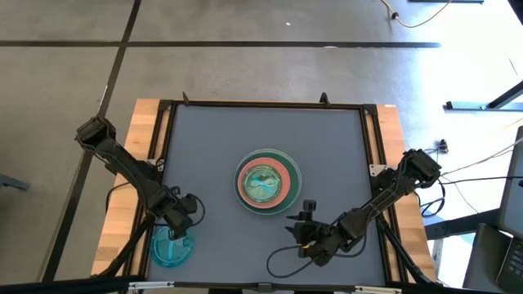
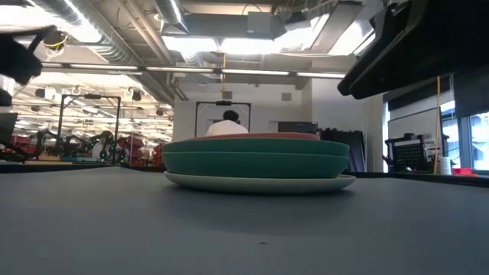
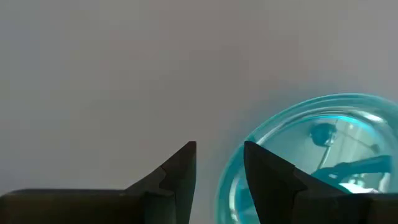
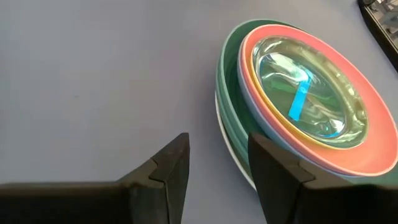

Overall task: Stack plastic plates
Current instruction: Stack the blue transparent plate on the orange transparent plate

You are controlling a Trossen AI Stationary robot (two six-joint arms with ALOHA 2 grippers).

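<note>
A stack of plates (image 1: 268, 181) sits mid-table: cream at the bottom, then green, pale blue and pink, with small translucent plates on top, one showing a cyan stripe (image 4: 300, 99). The stack (image 2: 258, 164) rests flat on the grey mat. A single translucent cyan plate (image 1: 170, 247) lies flat near the table's near-left corner. My left gripper (image 1: 178, 229) is open over that plate's far rim (image 3: 229, 180). My right gripper (image 1: 304, 224) is open, raised and just to the near-right of the stack (image 4: 298, 106), touching nothing. My left gripper (image 3: 219, 177) stands open astride the cyan plate's rim (image 3: 231, 186), one finger (image 3: 267, 180) over the plate's inside and the other outside it. Whether either finger touches the rim I cannot tell. The plate lies flat on the mat.
The grey mat (image 1: 221, 139) is bordered by a black frame, with wooden table edges (image 1: 143, 131) outside it. A black cable loops on the mat by the right arm (image 1: 278, 261). A person stands far off in the room behind (image 2: 227, 122).
</note>
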